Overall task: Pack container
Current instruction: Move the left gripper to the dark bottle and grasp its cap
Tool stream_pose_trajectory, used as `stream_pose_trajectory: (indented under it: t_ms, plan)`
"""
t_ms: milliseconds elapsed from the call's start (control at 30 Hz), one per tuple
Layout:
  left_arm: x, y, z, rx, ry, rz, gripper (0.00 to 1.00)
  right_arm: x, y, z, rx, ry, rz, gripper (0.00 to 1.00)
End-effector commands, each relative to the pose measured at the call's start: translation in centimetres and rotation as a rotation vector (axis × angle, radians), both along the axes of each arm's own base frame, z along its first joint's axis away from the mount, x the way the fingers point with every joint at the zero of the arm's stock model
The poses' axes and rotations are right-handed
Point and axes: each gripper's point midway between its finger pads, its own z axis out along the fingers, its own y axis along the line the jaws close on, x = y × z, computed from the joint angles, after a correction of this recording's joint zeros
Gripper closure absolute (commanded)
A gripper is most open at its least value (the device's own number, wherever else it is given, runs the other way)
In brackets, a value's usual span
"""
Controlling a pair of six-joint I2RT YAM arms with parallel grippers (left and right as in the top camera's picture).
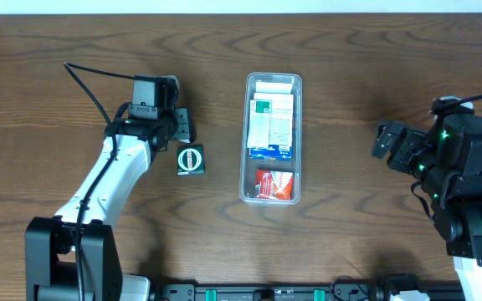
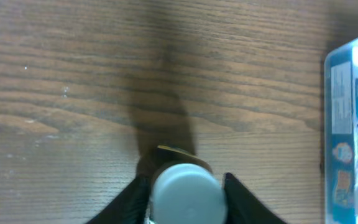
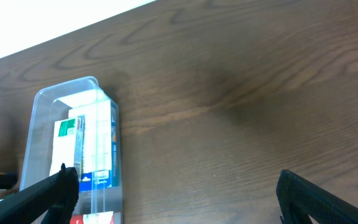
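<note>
The clear plastic container [image 1: 246, 180] lies at the table's middle, holding a white-and-green box [image 1: 271, 113], a blue box and a red box [image 1: 276, 184]. It also shows in the right wrist view [image 3: 42, 106] and at the right edge of the left wrist view [image 2: 329, 68]. A small dark green box with a round white logo [image 1: 191, 159] sits left of the container. In the left wrist view my left gripper [image 2: 185, 193] has its jaws tight against both sides of a round pale lid [image 2: 185, 190]. My right gripper [image 3: 176, 186] is wide open and empty, well right of the container [image 1: 387, 142].
The table is dark brown wood. Its far edge shows at the top of the right wrist view [image 3: 73, 31]. Bare wood lies between the container and my right gripper.
</note>
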Motion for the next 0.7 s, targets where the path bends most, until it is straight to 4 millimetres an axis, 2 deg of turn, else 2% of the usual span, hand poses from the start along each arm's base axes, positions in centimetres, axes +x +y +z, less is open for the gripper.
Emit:
stream_pose_trajectory:
  t_ms: [0,100,367,467,667]
  plan:
    - [0.2,0.0,-0.1,0.009,0.004,-0.013,0.74,0.0,-0.4,0.2,-0.008,-0.005,-0.016,0.01]
    - [0.0,0.0,-0.2,0.025,0.005,-0.037,0.87,0.0,-0.4,0.2,-0.008,-0.005,-0.016,0.01]
    - [-0.7,0.0,0.0,0.028,0.027,-0.039,0.91,0.0,-0.4,0.2,-0.008,-0.005,-0.016,0.01]
    - [-1.2,-0.3,1.6,0.028,0.005,-0.048,0.92,0.0,-0.4,0.2,-0.008,-0.005,-0.016,0.01]
    - [-2.8,-1.9,7.7,0.089,-0.094,-0.083,0.94,0.0,-0.4,0.2,-0.008,-0.005,-0.016,0.01]
